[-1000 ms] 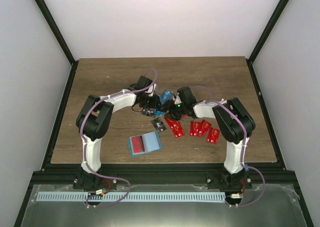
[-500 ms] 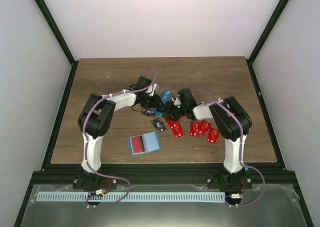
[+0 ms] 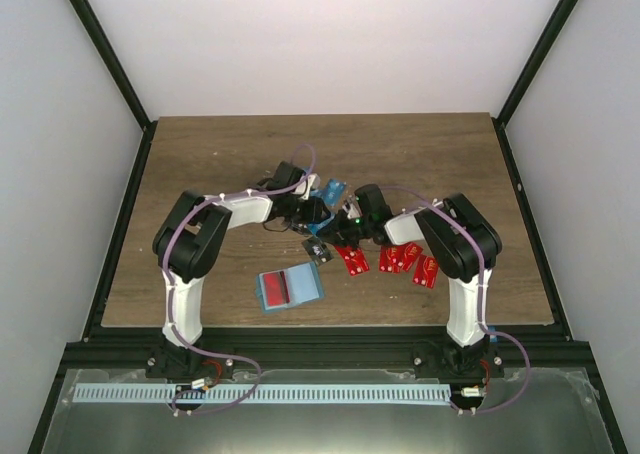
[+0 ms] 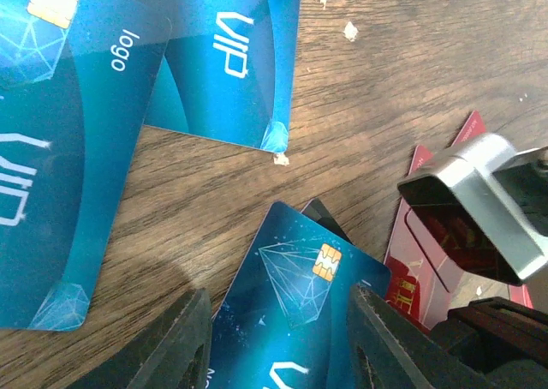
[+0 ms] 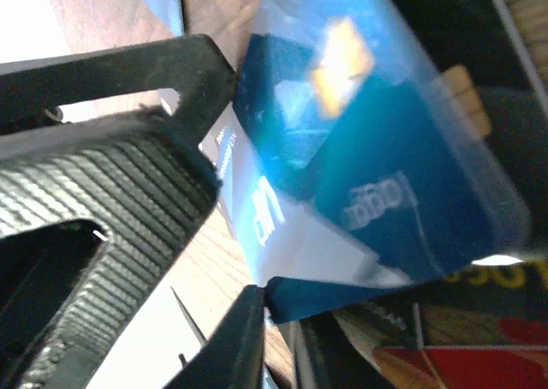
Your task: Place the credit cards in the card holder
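Note:
A bright blue credit card (image 4: 295,273) with a gold chip sits between the fingers (image 4: 184,346) of my left gripper (image 4: 281,302), which are still part open. The same card (image 5: 385,149) stands tilted in the right wrist view, where my right gripper (image 5: 278,302) is shut on its near corner. Both grippers (image 3: 312,212) (image 3: 338,224) meet at the table's middle. The teal card holder (image 3: 305,284) lies open near the front with a red card (image 3: 273,290) in it. Red cards (image 3: 350,259) (image 3: 403,256) and a black card (image 3: 318,250) lie around.
Two more blue cards (image 4: 51,175) (image 4: 231,55) lie flat on the wood beyond the left gripper. A red card (image 4: 419,269) and a black one lie under the held card. A silver block on the right arm (image 4: 475,205) is close by. Black frame posts border the table.
My left gripper has shifted right and nearer, towards the right gripper. The right gripper has edged nearer and its jaws have closed from wide apart onto the blue card's corner.

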Motion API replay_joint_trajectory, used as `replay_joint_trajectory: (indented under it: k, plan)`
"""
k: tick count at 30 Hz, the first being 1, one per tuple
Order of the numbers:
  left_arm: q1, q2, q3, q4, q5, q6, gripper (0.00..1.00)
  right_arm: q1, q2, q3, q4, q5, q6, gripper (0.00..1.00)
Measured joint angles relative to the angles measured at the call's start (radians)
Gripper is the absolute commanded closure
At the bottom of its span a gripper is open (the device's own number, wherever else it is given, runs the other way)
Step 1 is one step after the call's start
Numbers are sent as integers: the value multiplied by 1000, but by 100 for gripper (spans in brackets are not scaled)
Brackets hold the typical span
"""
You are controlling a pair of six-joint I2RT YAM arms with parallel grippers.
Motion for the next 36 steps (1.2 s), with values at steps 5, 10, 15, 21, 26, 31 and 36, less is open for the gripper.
replay_joint_trajectory:
  k: [5, 10, 15, 21, 26, 31, 36]
  plan:
    - [-3, -11, -21, 21, 3, -12, 55, 0, 1, -14, -2, -3, -6, 99]
    - [-8, -41, -51, 20, -1, -23, 54, 0, -19, -34, 1, -4, -21, 99]
    - [-23, -98, -98, -26, -14, -35, 51, -1, -69, -65, -24, -1, -61, 99]
    - [-46, -233, -169, -76, -14, -40, 42, -7, -166, -104, -83, 10, -172, 99]
    - [-47, -399, -246, -54, -8, -39, 40, -10, -271, -130, -156, -12, -328, 99]
    - [-46, -581, -357, -3, 9, -41, 40, -11, -400, -159, -214, -50, -492, 99]
    - [-44, -767, -463, 56, 46, -52, 42, -11, -544, -198, -270, -126, -620, 99]
